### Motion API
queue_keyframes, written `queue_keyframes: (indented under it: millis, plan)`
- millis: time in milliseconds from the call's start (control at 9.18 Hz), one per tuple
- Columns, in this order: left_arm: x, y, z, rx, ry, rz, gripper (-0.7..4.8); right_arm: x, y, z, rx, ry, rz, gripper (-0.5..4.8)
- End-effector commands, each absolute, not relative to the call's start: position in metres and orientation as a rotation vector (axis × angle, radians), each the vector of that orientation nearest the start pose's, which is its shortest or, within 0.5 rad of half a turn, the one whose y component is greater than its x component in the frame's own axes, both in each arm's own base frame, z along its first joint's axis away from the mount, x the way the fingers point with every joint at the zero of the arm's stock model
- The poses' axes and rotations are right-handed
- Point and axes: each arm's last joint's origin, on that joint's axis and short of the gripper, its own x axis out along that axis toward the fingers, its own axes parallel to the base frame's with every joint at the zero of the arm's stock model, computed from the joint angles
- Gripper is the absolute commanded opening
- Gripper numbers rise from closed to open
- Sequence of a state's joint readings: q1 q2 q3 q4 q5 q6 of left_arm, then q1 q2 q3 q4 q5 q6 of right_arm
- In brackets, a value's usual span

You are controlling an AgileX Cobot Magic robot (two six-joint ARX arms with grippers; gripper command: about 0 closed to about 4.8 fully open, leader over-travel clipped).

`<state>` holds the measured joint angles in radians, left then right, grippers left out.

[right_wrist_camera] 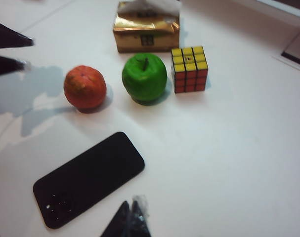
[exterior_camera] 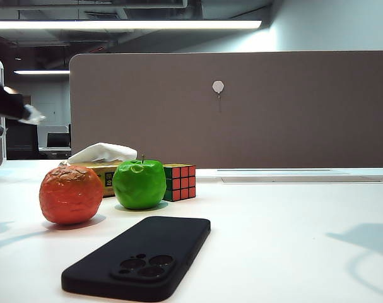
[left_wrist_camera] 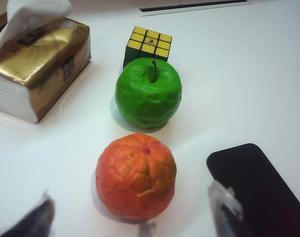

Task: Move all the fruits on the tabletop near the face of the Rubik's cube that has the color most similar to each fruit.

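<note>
Looks like orange time: left pincer spread wide, hovering just short of the orange, left of the Rubik's cube past the apple, already by green. Next: drop, clamp, carry to red. Right pincer up high, tips together, mostly cropped.

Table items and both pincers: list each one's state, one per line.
green apple: upright, stem up, beside the Rubik's cube's green face.
orange: on the table, not yet by the red face, unheld.
Rubik's cube: yellow face up, red face toward the open table.
tissue pack: tissue pulled up.
phone: camera side up.
left pincer: open, above the orange.
right pincer: shut, empty.
</note>
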<state>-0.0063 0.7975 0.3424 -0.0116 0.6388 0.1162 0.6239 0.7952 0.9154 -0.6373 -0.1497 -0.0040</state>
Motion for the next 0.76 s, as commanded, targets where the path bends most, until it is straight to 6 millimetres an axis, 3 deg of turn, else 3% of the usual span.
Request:
queue_keyframes:
  millis: [109, 218, 436, 763]
  plan:
    - [0.177, -0.027, 0.191, -0.028, 0.411, -0.707, 4.79, 0.124, 0.095, 0.337, -0.112, 0.473, 0.769, -0.01]
    - [0.189, -0.045, 0.181, 0.002, 0.437, -0.686, 4.79, 0.123, 0.095, 0.337, -0.112, 0.473, 0.769, -0.01]
    - [0.197, -0.049, 0.17, 0.059, 0.474, -0.554, 4.79, 0.123, 0.095, 0.337, -0.112, 0.474, 0.769, -0.01]
    - [0.206, -0.052, 0.167, 0.048, 0.425, -0.6, 4.79, 0.123, 0.095, 0.337, -0.112, 0.474, 0.769, -0.01]
